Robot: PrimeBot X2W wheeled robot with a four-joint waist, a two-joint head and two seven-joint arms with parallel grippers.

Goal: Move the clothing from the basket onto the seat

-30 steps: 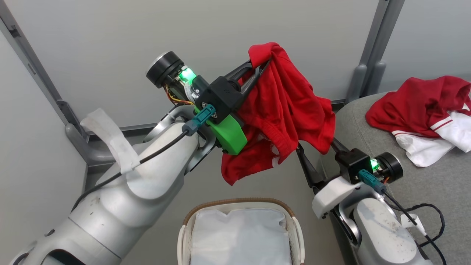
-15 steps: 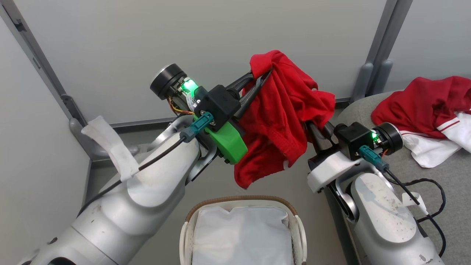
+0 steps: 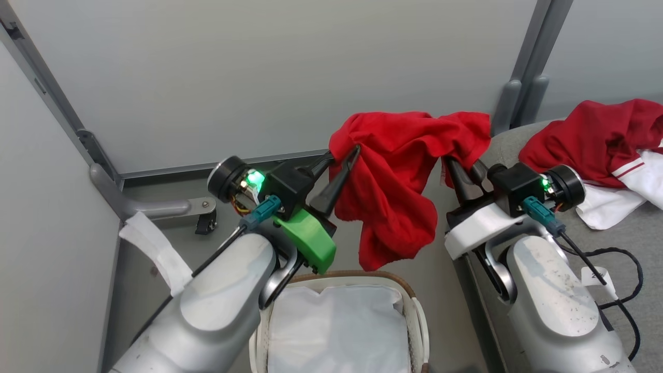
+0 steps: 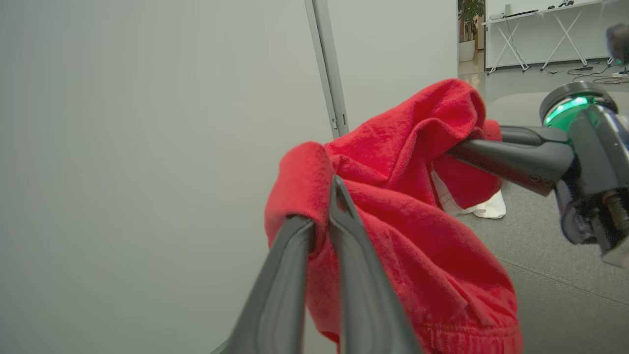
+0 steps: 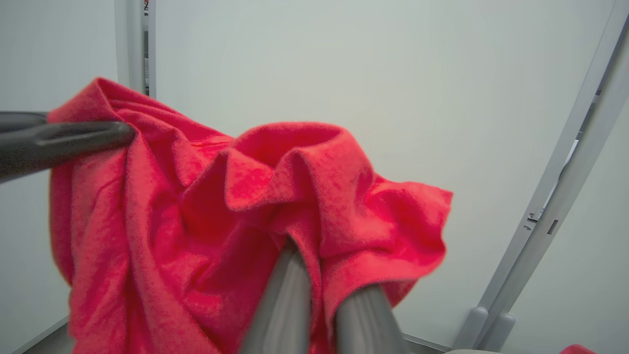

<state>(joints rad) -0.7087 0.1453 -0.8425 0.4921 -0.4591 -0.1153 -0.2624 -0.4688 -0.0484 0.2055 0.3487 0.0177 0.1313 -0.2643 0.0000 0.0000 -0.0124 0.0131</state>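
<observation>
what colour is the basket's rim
Brown, woven-look rim on the small white plastic lattice basket; best in the head view.

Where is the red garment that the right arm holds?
Head view, centre: the red garment hangs in the air between the left end effector and the right end effector, above the basket and left of the seat.

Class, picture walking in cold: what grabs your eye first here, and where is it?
A bright red garment hangs between the left claw and right claw, only the right one shut on it, above the white-lined basket. Another red-and-white garment lies on the grey seat at right.
</observation>
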